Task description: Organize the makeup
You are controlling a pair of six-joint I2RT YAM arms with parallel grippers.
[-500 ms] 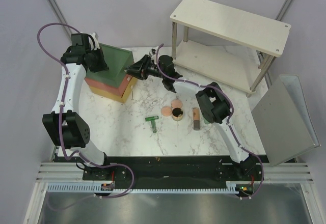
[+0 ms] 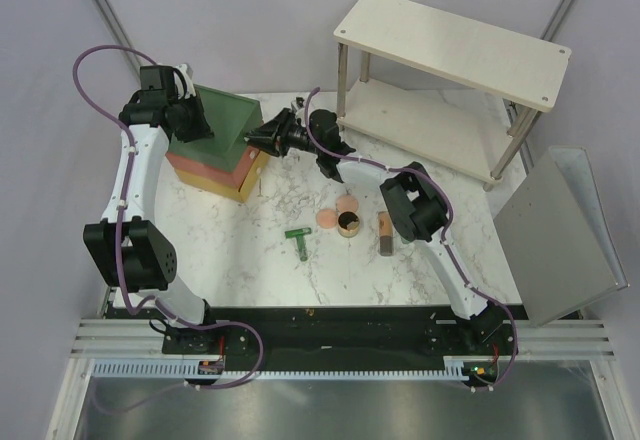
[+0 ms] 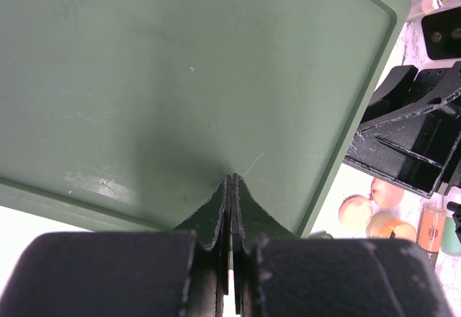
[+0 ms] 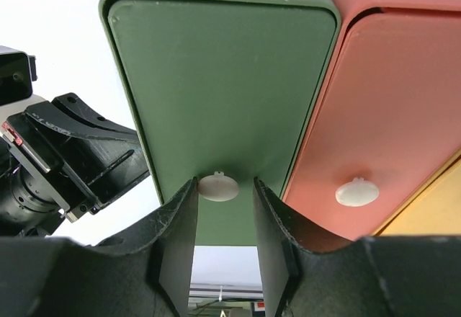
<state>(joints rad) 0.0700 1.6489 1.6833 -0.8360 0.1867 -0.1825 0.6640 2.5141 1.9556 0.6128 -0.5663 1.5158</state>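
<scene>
The green, orange and yellow drawer box (image 2: 222, 143) stands at the back left. My left gripper (image 2: 188, 120) is shut, its tips pressed on the green top (image 3: 180, 79). My right gripper (image 4: 224, 184) is open at the box's front, its jaws either side of the green drawer's white knob (image 4: 217, 186). On the table lie two pink discs (image 2: 346, 203) (image 2: 327, 219), a gold pot (image 2: 349, 224), an orange-brown tube (image 2: 384, 230) and a dark green T-shaped tool (image 2: 299, 238). A bit of the mint-green case (image 3: 452, 234) shows only in the left wrist view.
A two-tier wooden shelf (image 2: 450, 70) stands at the back right. A tilted grey metal panel (image 2: 560, 235) lies at the right edge. The orange drawer (image 4: 403, 108) below the green one has its own white knob (image 4: 356, 192). My right arm's elbow (image 2: 412, 203) hangs over the makeup.
My right gripper and elbow have edged slightly left toward the drawer box. The left arm has not moved.
</scene>
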